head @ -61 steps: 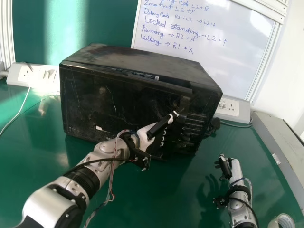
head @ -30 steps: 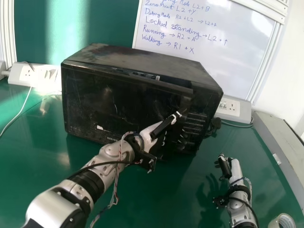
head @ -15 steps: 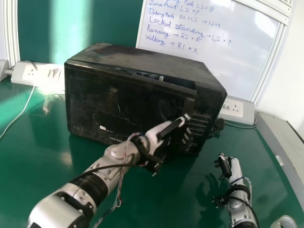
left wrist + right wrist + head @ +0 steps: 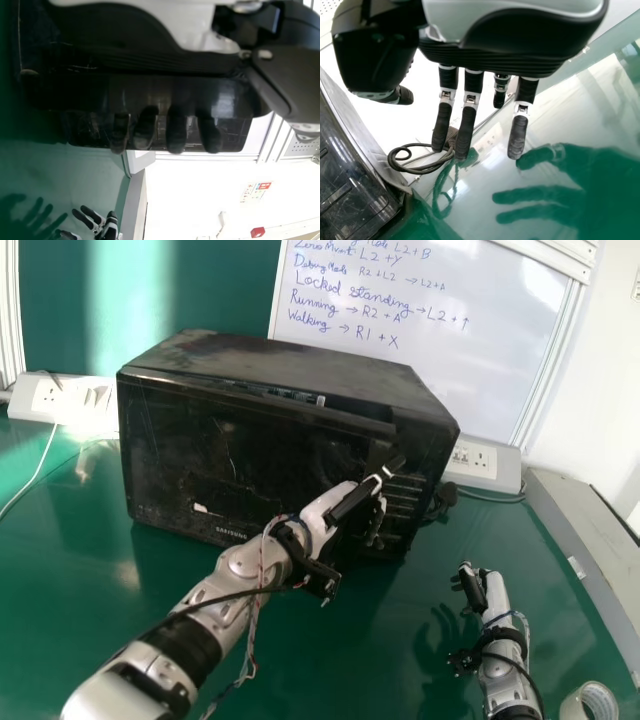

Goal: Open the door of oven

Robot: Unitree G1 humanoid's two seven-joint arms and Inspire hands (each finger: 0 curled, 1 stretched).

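Oven point(image 4: 290, 355): upright on the table point(image 4: 60, 590), front toward the robot; probably heavy enough to stay put under a light pull, though a hard tug might skid it. Door point(image 4: 200, 440): slightly ajar at the robot's right; rigid, smooth and likely slippery on its face, with glass that may not bear knocks. It should swing about its left side with modest resistance. Best hold: behind the free edge point(image 4: 385, 438), mid-height, far from the hinge, where curled fingers can draw it outward. Left arm point(image 4: 165, 640): reaching obliquely across the door's lower front. Left hand point(image 4: 325, 507): at the free edge, fingers point(image 4: 176, 134) curled and slightly apart, apparently extending behind it; thumb point(image 4: 287, 82) separate, on the near side. Firm contact cannot be confirmed. Right hand point(image 4: 492, 595): above the table, right of the oven, fingers point(image 4: 465, 132) extended, holding nothing.
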